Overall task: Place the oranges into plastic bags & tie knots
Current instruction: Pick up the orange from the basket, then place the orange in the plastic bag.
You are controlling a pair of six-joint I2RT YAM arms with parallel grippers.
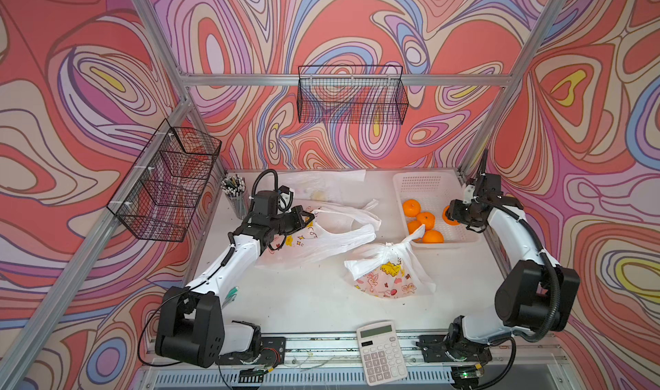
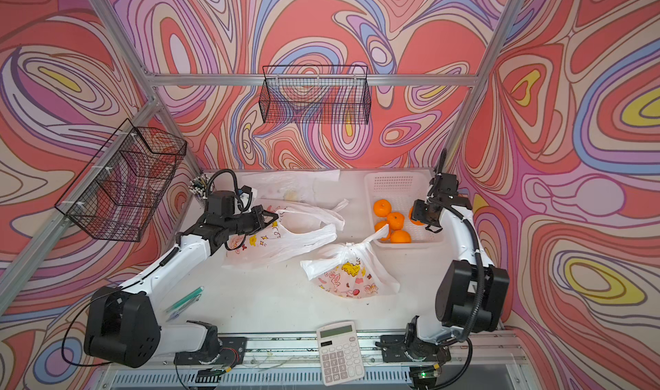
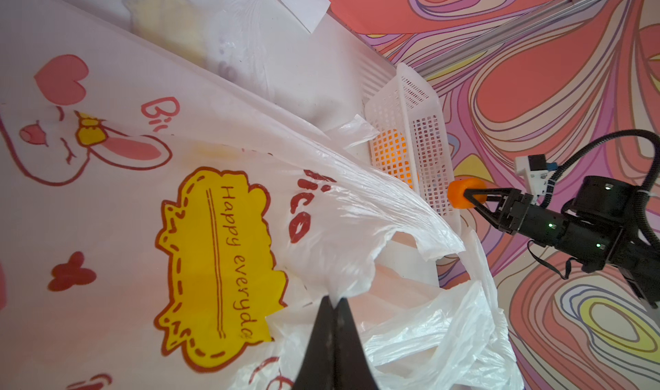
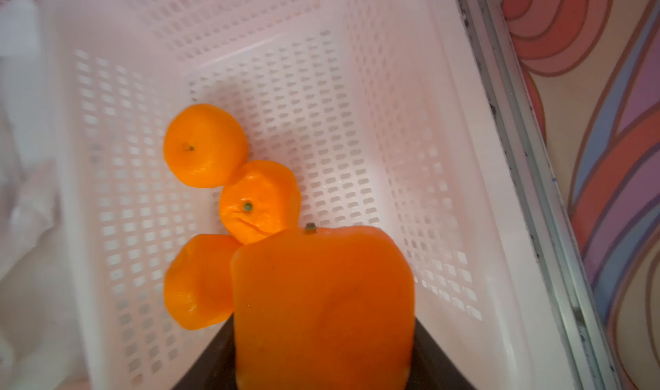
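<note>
My left gripper (image 3: 335, 300) is shut on the rim of an open printed plastic bag (image 1: 321, 241) that lies at the table's left middle and is held up at its mouth. My right gripper (image 1: 450, 216) is shut on one orange (image 4: 321, 299), held just above the right side of the white perforated basket (image 1: 421, 184). Several more oranges (image 4: 205, 145) lie in that basket. A filled bunny-print bag (image 1: 385, 277) sits at the centre, closed by a knot (image 1: 391, 250) with ears sticking out.
More flat plastic bags (image 1: 321, 184) lie at the back. A pen cup (image 1: 235, 191) stands at the back left and a calculator (image 1: 381, 352) at the front edge. A green pen (image 2: 185, 299) lies by the left arm. Black wire baskets (image 1: 351, 95) hang on the frame.
</note>
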